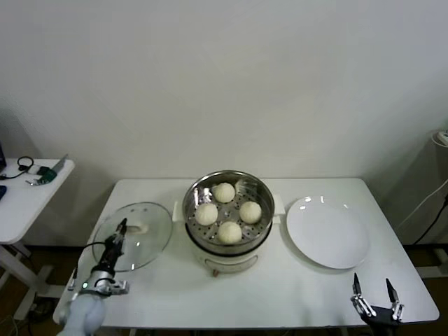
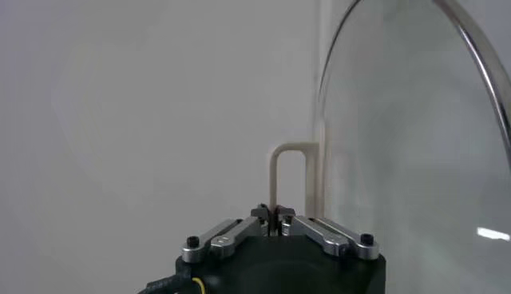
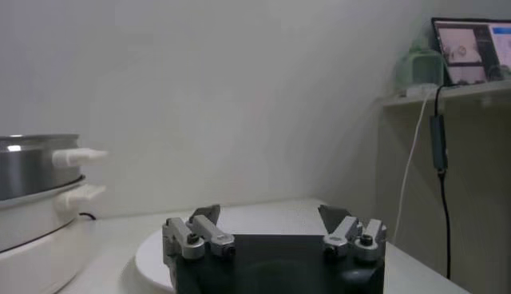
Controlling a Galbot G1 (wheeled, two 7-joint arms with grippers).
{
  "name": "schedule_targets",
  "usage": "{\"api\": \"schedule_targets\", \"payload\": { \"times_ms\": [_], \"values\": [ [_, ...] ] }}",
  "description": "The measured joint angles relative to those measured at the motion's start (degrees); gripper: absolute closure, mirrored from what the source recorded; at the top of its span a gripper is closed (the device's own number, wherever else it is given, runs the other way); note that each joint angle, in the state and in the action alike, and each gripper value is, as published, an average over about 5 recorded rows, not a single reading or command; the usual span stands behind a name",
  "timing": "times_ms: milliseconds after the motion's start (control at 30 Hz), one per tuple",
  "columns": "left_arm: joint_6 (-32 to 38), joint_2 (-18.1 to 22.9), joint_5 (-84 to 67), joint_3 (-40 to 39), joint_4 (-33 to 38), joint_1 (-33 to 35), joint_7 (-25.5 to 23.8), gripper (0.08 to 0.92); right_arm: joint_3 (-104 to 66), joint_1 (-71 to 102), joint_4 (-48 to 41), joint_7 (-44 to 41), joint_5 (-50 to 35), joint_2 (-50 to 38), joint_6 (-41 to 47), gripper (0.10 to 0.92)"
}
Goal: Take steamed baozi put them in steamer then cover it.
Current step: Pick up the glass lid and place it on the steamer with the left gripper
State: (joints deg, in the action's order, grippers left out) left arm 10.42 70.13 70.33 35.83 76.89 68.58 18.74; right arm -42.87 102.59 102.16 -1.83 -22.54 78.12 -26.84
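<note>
On white table (image 1: 161,301), left gripper (image 1: 120,227) clenched on glass lid (image 1: 143,245) handle (right gripper (image 1: 376,288) released).

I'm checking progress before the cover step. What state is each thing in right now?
steamer: uncovered, four steamed baozi inside on the tray.
glass lid: off the pot, flat on the table to its left.
left claw: shut on the lid's handle.
right claw: open, empty, near the table's front right.
white plate: empty.

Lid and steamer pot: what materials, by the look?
Lid: looks like clear glass with a metal rim; the table shows through it. Its handle, pinched by the left gripper, looks like cream plastic. Steamer: shiny, mirror-like walls, probably stainless steel, on a white, likely plastic base.
</note>
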Motion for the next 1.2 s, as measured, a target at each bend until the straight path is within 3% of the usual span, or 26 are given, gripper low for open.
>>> {"api": "schedule_targets", "payload": {
  "times_ms": [333, 667, 900, 1200],
  "values": [
    [-6.89, -7.99, -10.26, 1.71, 16.03, 4.75, -8.96, 0.863, -1.26, 0.15, 0.13, 1.46, 0.49, -0.91, -0.32, 0.203],
    [-23.37, -13.26, -16.11, -2.07, 33.35, 3.78, -19.34, 0.863, -0.89, 0.37, 0.75, 3.05, 1.44, -2.06, 1.77, 0.203],
    [-34.91, -11.29, -10.64, -12.25, 40.88, -1.36, -26.93, 0.863, -0.55, -0.08, 0.54, 3.72, 1.33, -3.00, 2.32, 0.203],
    [-42.61, -3.39, 2.09, -26.82, 43.90, -6.93, -35.50, 0.863, -0.43, -1.55, -0.68, 3.91, 0.73, -4.00, 2.47, 0.203]
  ]
}}
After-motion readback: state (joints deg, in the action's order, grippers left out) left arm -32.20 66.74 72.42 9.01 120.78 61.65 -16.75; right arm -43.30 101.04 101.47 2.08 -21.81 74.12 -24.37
